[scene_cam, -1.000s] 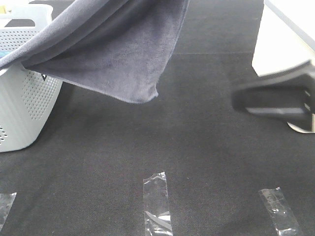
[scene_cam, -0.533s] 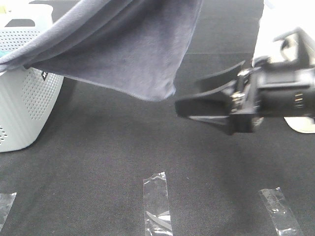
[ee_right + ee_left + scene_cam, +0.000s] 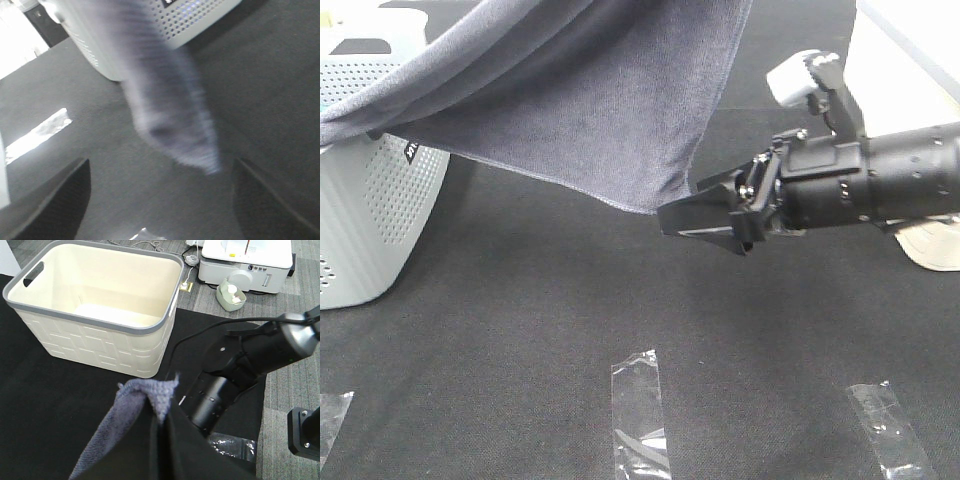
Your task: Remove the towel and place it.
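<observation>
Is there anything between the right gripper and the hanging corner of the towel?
Nothing visible does. The right gripper, jaws open, points at the lower corner of the towel, which hangs in the air right at its fingertips. The white perforated basket stands aside at the towel's far end, out of this path.

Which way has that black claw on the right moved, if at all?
Yes. The right gripper has swept left, from above the right tape strip to nearly above the middle tape strip, beside the towel.
</observation>
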Action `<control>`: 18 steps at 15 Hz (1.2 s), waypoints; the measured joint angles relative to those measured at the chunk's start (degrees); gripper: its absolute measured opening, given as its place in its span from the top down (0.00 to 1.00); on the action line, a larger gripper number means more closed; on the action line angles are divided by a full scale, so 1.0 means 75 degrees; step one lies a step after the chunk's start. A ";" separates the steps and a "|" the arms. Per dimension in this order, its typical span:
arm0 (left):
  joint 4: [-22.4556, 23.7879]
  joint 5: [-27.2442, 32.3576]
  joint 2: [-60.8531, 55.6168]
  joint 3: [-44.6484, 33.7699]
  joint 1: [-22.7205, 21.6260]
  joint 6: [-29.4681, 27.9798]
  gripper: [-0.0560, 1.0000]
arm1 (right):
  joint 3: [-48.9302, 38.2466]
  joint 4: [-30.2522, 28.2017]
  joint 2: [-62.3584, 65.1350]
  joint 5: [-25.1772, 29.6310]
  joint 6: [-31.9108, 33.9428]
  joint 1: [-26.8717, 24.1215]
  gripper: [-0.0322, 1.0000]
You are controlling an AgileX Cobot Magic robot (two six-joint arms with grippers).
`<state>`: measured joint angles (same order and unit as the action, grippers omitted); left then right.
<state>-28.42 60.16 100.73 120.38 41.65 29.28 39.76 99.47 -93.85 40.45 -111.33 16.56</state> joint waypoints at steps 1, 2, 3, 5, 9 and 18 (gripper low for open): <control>-0.0008 0.0000 -0.0008 0.0000 0.0000 0.0000 0.95 | 0.0122 0.0008 -0.0122 0.0000 0.0000 0.0000 0.26; -0.0008 0.0000 -0.0008 0.0000 0.0000 0.0000 0.95 | 0.0237 0.0015 -0.0222 0.0053 0.0000 0.0000 0.26; -0.0015 0.0000 -0.0008 0.0000 0.0000 0.0000 0.95 | 0.0351 0.0015 -0.0336 0.0237 0.0000 0.0000 0.26; -0.0015 -0.0076 -0.0008 0.0000 0.0000 0.0000 0.95 | 0.0642 0.0031 -0.0550 0.0787 0.0000 0.0000 0.27; 0.0153 -0.0420 -0.0008 0.0000 0.0000 0.0000 0.95 | 0.0688 0.0031 -0.0718 0.1635 0.0000 0.0000 0.47; 0.2536 -0.0504 -0.0008 0.0000 0.0000 -0.1490 0.95 | 0.0688 0.0031 -0.0718 0.1818 0.0153 0.0000 0.85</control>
<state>-9.40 56.38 100.67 120.38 41.65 18.11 44.92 99.69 -99.24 54.09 -110.18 16.56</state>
